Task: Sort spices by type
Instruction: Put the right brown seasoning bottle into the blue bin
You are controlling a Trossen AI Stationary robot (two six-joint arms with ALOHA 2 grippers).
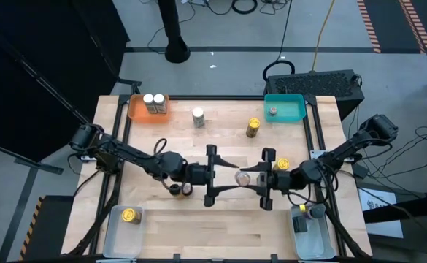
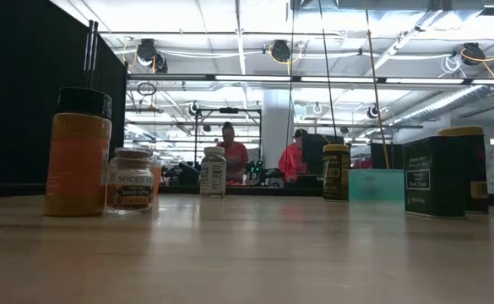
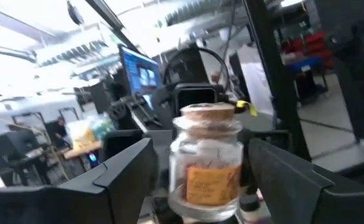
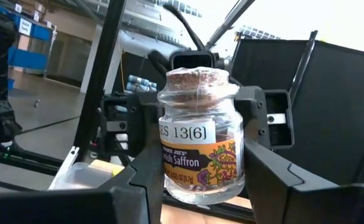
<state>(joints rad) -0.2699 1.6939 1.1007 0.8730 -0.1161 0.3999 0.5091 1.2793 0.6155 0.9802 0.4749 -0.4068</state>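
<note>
I had both arms meeting at mid-surface, tools facing each other. Between them sat the saffron jar (image 1: 243,177), a small clear glass jar with a cork top. In both wrist views it stood upright, long axis vertical, cork up, orange label toward the right arm's camera. The right tool (image 1: 251,177) had its fingers (image 4: 141,180) hard against the jar's sides, so it was holding the jar. The left tool (image 1: 228,177) was spread wider, its fingers (image 3: 129,171) flanking the jar with gaps on both sides, not touching.

Elsewhere, two white-capped jars (image 1: 153,102) stood in the orange tray (image 1: 136,111), a grey-lidded one (image 1: 272,111) in the teal tray (image 1: 292,107). A white jar (image 1: 198,117) and a gold tin (image 1: 253,128) stood upright on the bare surface (image 1: 220,226) near the far edge. One gold-lidded jar (image 1: 131,215) sat in the near-left clear tray (image 1: 118,234). The low view showed the white jar and the gold tin upright.
</note>
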